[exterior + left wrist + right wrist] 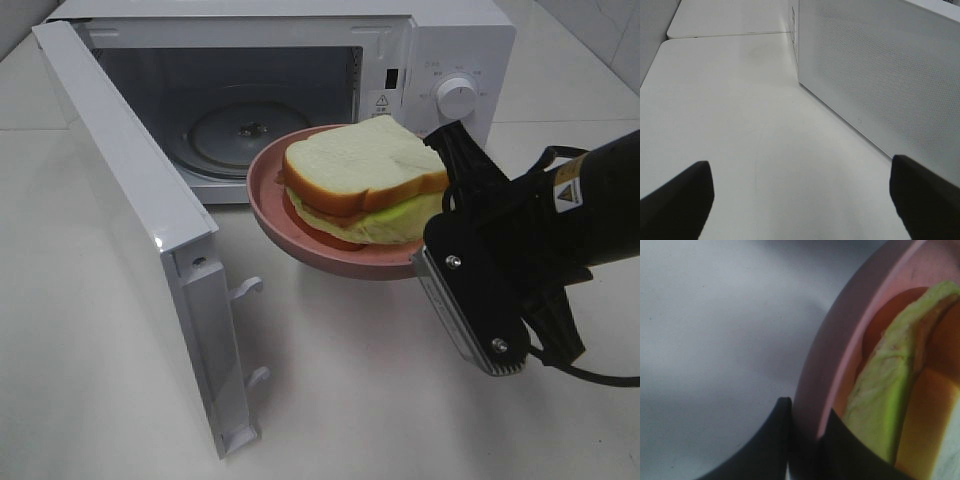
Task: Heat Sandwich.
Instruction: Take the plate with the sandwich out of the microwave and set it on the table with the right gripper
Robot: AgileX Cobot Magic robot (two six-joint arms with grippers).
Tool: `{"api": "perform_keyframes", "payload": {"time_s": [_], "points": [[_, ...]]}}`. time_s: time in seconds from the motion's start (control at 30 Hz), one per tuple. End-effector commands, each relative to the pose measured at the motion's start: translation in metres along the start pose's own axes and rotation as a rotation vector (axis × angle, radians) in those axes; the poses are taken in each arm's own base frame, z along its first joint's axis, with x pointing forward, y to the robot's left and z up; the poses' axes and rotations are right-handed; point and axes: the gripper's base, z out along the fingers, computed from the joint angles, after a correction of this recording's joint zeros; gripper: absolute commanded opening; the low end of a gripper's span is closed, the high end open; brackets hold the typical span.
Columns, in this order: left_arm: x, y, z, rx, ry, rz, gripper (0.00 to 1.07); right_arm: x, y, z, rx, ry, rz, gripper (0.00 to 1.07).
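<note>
sandwich (pixel 365 180): on pink plate (pixel 300 245), held in air in front of the open microwave (pixel 440 40)
right gripper (pixel 805 427): clamped on plate rim, sandwich just beyond its fingers
left gripper (pixel 800 200): jaws wide, holding nothing, over table (pixel 740 125) beside the microwave

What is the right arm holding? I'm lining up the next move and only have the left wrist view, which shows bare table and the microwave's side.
Observer: The right gripper is shut on the rim of a round pink plate carrying the white-bread sandwich.
Operator: Is the oven open?
Observer: Yes, the white microwave's door is swung wide open.
Operator: Is the plate inside yet?
Observer: No, it is held in the air just in front of the opening; the glass turntable is bare.
</note>
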Motion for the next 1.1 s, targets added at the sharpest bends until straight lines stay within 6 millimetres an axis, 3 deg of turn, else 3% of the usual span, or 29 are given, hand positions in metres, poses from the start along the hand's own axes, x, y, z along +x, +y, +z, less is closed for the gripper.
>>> {"api": "perform_keyframes", "payload": {"time_s": [0.03,0.5,1.1], "points": [[0.002,-0.001,-0.002,-0.001,-0.021,-0.004,0.9,0.0,0.002,-0.012,0.057,-0.003,0.023,0.0],[0.002,-0.001,-0.002,-0.001,-0.021,-0.004,0.9,0.006,0.037,-0.038,0.004,0.054,0.07,0.0],[0.002,-0.001,-0.002,-0.001,-0.021,-0.004,0.9,0.027,0.051,-0.055,-0.038,0.298,0.252,0.0]]}}
